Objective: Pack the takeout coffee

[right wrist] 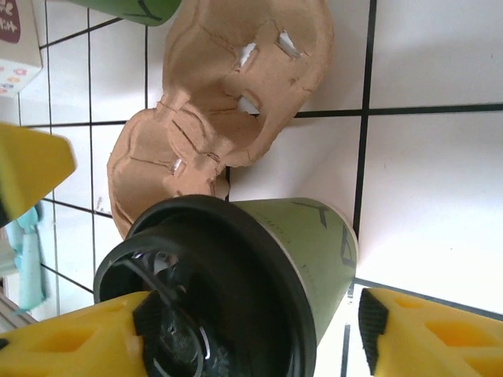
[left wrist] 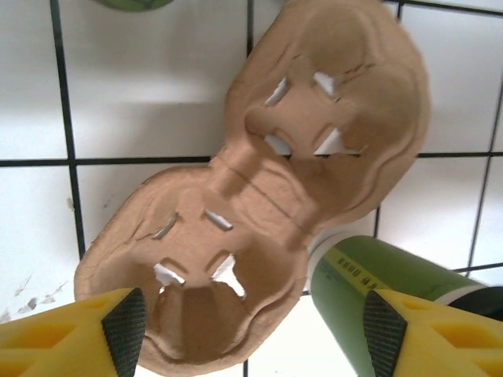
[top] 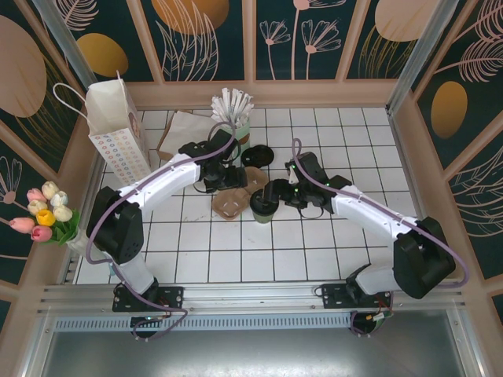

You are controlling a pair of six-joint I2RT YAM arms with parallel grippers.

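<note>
Two grippers stand close to the takeout coffee, and the right gripper is the nearer one. In the top view the cup appears upright near the middle of the table, just beside the 4 o'clock edge of the pulp carrier. In the right wrist view the cup lies between the two yellow fingers, with its dark lid toward the camera and its green wall running away toward 1 o'clock. The jaws are spread wide. The pad at 3 o'clock stands clear of the cup wall with bare tile between, so the gripper straddles the cup without clamping it. The left gripper is also spread wide and holds nothing. It hangs over the near lobe of the carrier, and the cup lies off its line at 4 o'clock. The carrier's long axis runs from 7 o'clock to 1 o'clock in the top view. The white paper bag stands at 10 o'clock from the cup, well apart, on the left arm's side. The next move probably calls for the right jaws to close squarely across the cup's upright axis.
</note>
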